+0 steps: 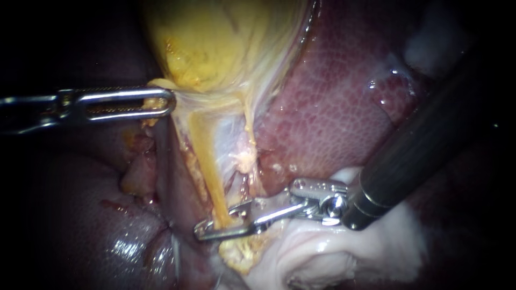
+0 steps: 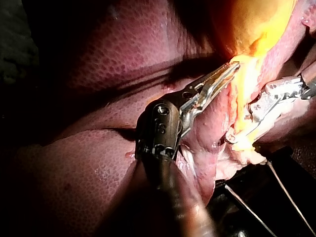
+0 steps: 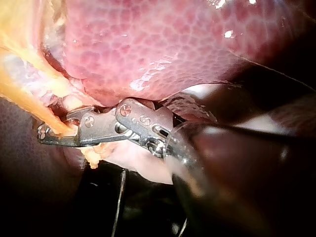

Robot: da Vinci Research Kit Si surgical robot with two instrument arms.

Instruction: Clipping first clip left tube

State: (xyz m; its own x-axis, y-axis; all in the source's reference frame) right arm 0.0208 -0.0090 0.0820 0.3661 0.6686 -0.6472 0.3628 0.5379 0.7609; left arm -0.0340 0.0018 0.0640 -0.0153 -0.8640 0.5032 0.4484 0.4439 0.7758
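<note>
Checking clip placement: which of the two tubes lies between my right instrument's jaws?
The left tube, the thicker yellow one from the gallbladder, passes between the right instrument's jaws. The thinner pale tube beside it lies outside them.

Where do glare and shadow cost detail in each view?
Endoscope view: small glints on the liver, margins black. Left wrist view: the gallbladder glares, surroundings in deep shadow. Right wrist view: glints on the liver, foreground dark.

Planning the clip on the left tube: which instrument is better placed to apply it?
Right. The right instrument has its open jaws astride the left tube, while the left instrument is shut on the gallbladder, holding it up.
</note>
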